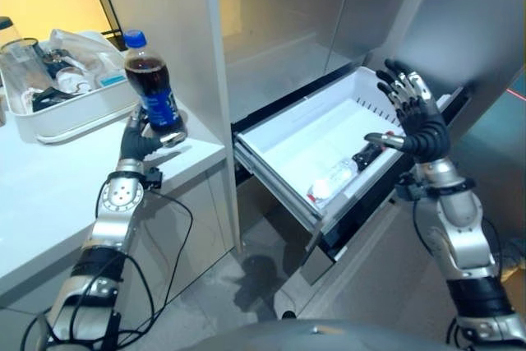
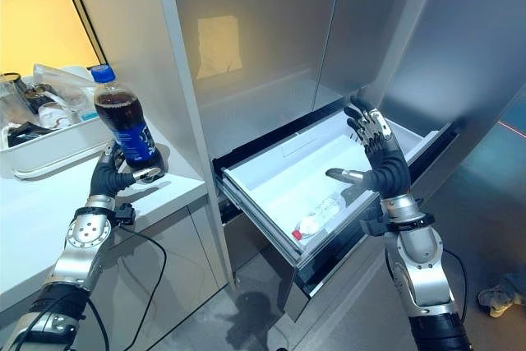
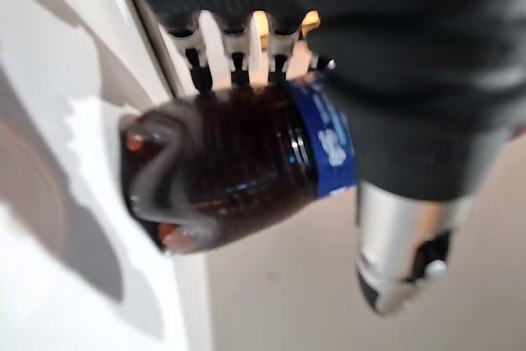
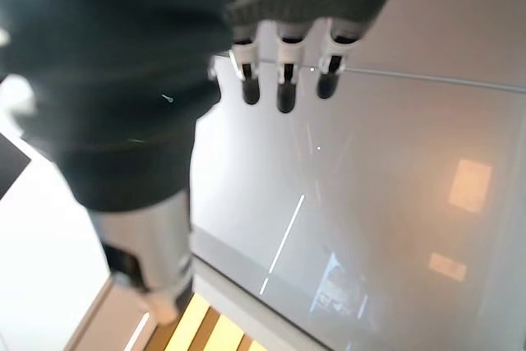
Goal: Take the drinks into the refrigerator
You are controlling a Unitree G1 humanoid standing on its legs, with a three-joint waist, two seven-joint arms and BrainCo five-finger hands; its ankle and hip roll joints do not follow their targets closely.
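Left eye view shows the refrigerator (image 1: 288,30) filling the upper middle of the frame, its grey panels standing tall above a white drawer (image 1: 279,141) pulled out at centre right. To the left, the white desk (image 1: 49,195) runs along the lower left, with a white tray (image 1: 66,117) of clutter at the upper left.

One clear water bottle (image 1: 333,180) with a red cap already lies on its side in the drawer, near the front edge, so part of the job looks done. The cola bottle (image 1: 152,92), dark with a blue cap and label, is upright at the desk's near corner in the upper left of the frame, well apart from the drawer. The left hand (image 1: 138,144) is open beside the lower part of that bottle; the left wrist view shows no grip.

The right hand (image 1: 415,117) is raised over the drawer's far right side, fingers straight and spread, holding nothing.

What is left, as I judge it: grip the cola, carry it across into the drawer, release it, then shut the drawer.
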